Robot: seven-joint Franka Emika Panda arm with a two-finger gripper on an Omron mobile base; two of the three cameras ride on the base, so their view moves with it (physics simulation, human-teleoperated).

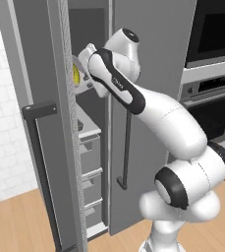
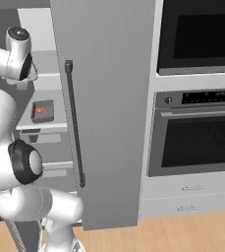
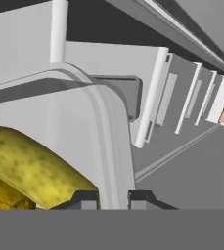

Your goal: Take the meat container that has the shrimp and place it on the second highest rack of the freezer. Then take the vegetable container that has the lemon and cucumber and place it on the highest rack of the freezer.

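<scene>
Gripper (image 3: 112,197) pinching vegetable container (image 3: 108,122) rim | inside freezer (image 2: 104,98) | wood floor (image 2: 182,234)

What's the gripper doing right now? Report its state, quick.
Gripper: shut on the rim of the vegetable container, the tray with the cucumber in it.
</scene>
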